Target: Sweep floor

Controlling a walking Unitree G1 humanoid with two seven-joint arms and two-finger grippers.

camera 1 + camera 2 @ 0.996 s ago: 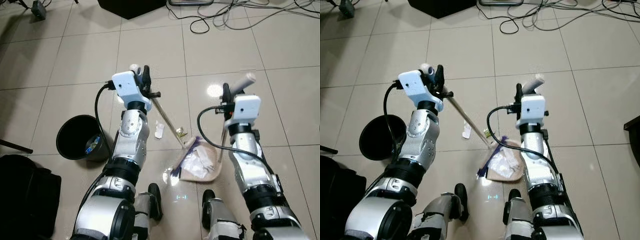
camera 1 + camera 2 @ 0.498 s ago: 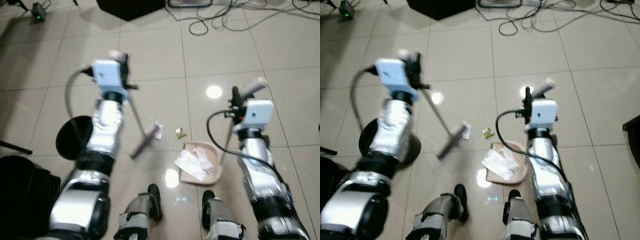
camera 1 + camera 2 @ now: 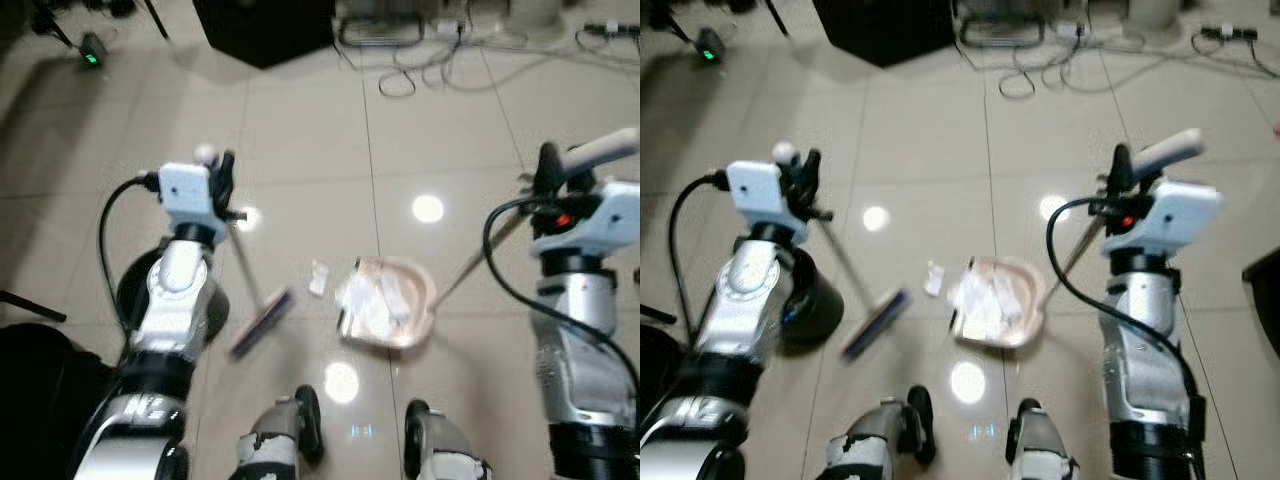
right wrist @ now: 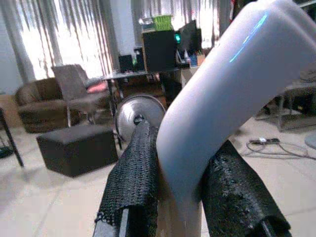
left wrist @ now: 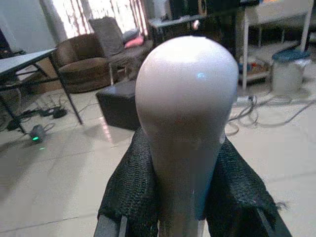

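While both grippers are clamped on handles, the broom and dustpan are held apart above the tiled floor (image 3: 300, 120).

Left gripper (image 3: 222, 180) grips the broom (image 3: 262, 322) handle; right gripper (image 3: 548, 180) grips the dustpan (image 3: 385, 300) handle. Paper scraps (image 3: 372, 300) lie in the pan, one scrap (image 3: 318, 278) just beside it, near the bin (image 3: 812, 300).

Glossy beige floor tiles (image 3: 300, 130) with thin grey grout lines carry white light spots. The dustpan (image 3: 412, 290) at centre is pale beige, holding white crumpled paper (image 3: 372, 298). The broom (image 3: 262, 322) left of centre has a silver stick and dark purplish head. At the left edge sits a black bin (image 3: 812, 300). Both arms are silver with white wrist boxes and black cables. Dark cords (image 3: 420, 55) cross the top.
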